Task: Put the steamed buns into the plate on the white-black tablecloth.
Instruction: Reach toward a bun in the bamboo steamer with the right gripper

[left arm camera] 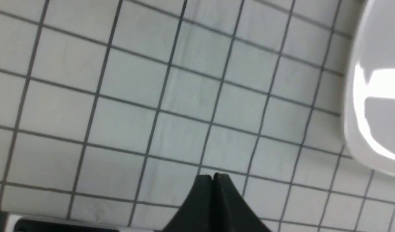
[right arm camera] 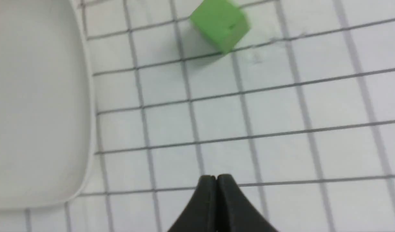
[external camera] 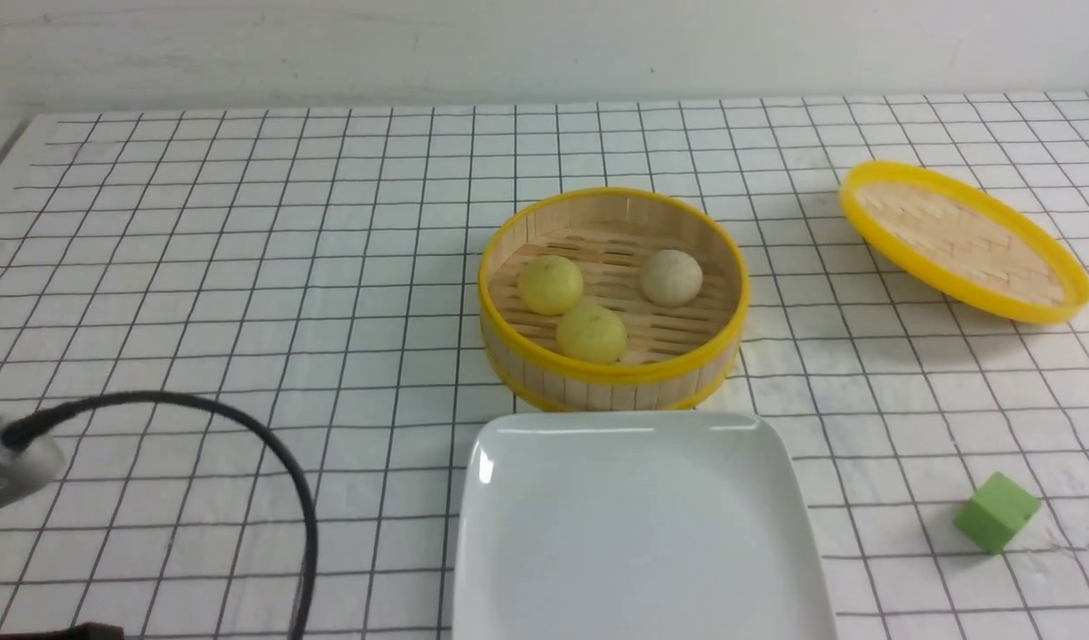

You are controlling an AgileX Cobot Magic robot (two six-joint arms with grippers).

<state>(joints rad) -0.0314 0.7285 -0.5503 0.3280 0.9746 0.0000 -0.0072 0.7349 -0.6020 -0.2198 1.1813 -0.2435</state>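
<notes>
Three steamed buns lie in a round bamboo steamer (external camera: 544, 364) at the table's middle: two pale yellow ones (external camera: 550, 284) (external camera: 591, 333) and a beige-white one (external camera: 671, 276). Just in front of the steamer sits the white plate (external camera: 637, 524) on the white-black tablecloth (external camera: 242, 267), with nothing on it. My left gripper (left arm camera: 212, 176) is shut and empty above bare cloth, the plate's edge (left arm camera: 361, 129) off to its side. My right gripper (right arm camera: 216, 177) is shut and empty too, over cloth between the plate's rim (right arm camera: 84, 96) and a green cube (right arm camera: 220, 24). Neither gripper shows in the front view.
The steamer's yellow-rimmed lid (external camera: 962, 238) lies tilted at the back right. The green cube (external camera: 996, 512) rests at the front right. A black cable (external camera: 268, 444) and a silver part of the left arm (external camera: 11, 467) reach in at the front left.
</notes>
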